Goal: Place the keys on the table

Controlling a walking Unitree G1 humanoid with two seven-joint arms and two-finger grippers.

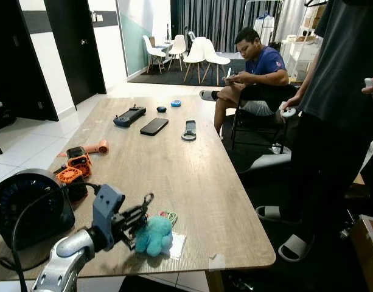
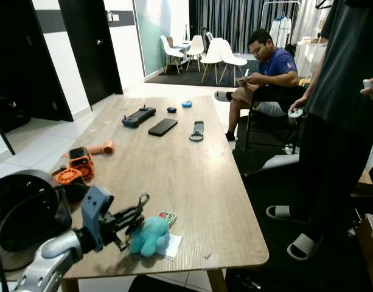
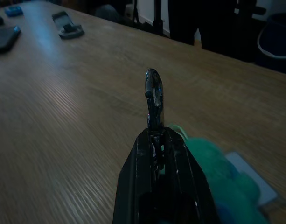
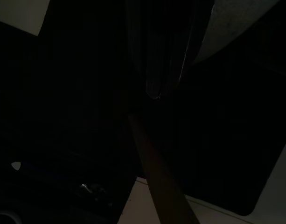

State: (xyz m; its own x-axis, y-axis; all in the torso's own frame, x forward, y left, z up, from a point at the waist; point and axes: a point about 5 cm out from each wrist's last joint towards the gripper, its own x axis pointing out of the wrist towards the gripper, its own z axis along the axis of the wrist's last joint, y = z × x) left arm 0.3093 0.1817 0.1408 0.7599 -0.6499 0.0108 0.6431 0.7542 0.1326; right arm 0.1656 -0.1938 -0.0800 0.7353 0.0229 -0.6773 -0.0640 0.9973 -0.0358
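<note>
A long wooden table [image 1: 192, 176] runs away from the robot across a tiled room, with one person seated on a chair beyond its far right corner and a second person [image 1: 341, 115] standing just beside its right edge. On the near left of the table sits one round black fan [image 1: 25, 204], and behind it two small orange-and-black gadgets [image 1: 76, 165] and one orange hair dryer [image 1: 95, 147]. Farther up the board lie one black handheld console [image 1: 129, 115], one black phone [image 1: 154, 126], one grey strap-like device [image 1: 189, 130], one small dark puck and one small blue one. The left gripper [image 1: 139, 214] reaches in well above the near edge of the table, its two black fingers [image 3: 154, 172] pressed together on the metal clip of the keys [image 1: 156, 234]; in the left wrist view the clip's hook stands up right beyond the fingertips. The one bunch of keys is dark metal, and separate from it are a teal plush, a green ring and a white tag; the plush rests on the tabletop well below the fingertips, near the front edge, with the tag flat under it. The right wrist view is very dark, and whether the right gripper is open cannot be told.
</note>
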